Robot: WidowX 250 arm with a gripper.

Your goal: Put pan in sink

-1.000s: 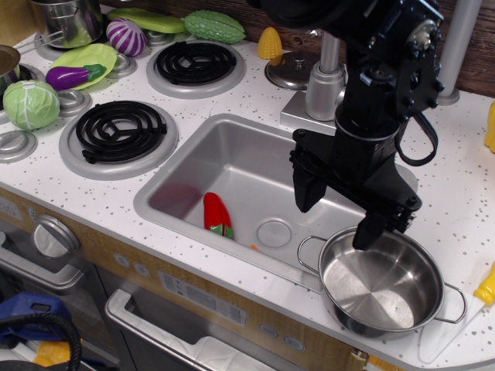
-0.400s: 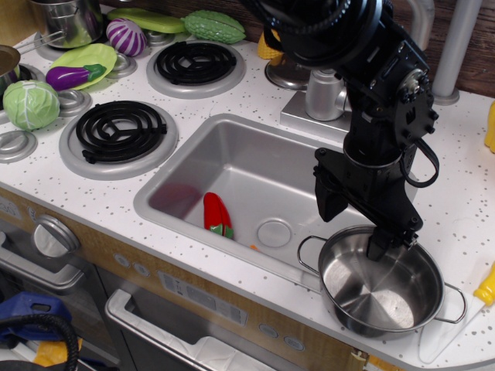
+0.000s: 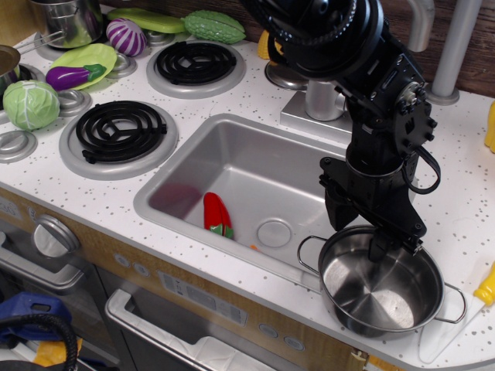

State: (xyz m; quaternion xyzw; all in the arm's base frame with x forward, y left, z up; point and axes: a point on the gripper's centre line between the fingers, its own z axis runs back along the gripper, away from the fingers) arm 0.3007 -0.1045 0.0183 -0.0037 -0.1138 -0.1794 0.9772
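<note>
The single view shows the shiny round stainless steel pan [image 3: 380,283] sitting on the white speckled tabletop [image 3: 456,178] at the lower right of the frame, just right of the large rectangular grey metal sink [image 3: 240,166]. The black claw [image 3: 360,232] is spread, straddling the pan's far rim: one finger outside, one inside. A red pepper [image 3: 216,214] lies in the sink, beside the drain ring.

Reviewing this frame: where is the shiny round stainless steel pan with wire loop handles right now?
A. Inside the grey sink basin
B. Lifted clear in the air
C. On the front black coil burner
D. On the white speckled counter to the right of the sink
D: the shiny round stainless steel pan sits on the white speckled counter, beside the grey rectangular sink basin, with the black gripper straddling its rim.
</note>
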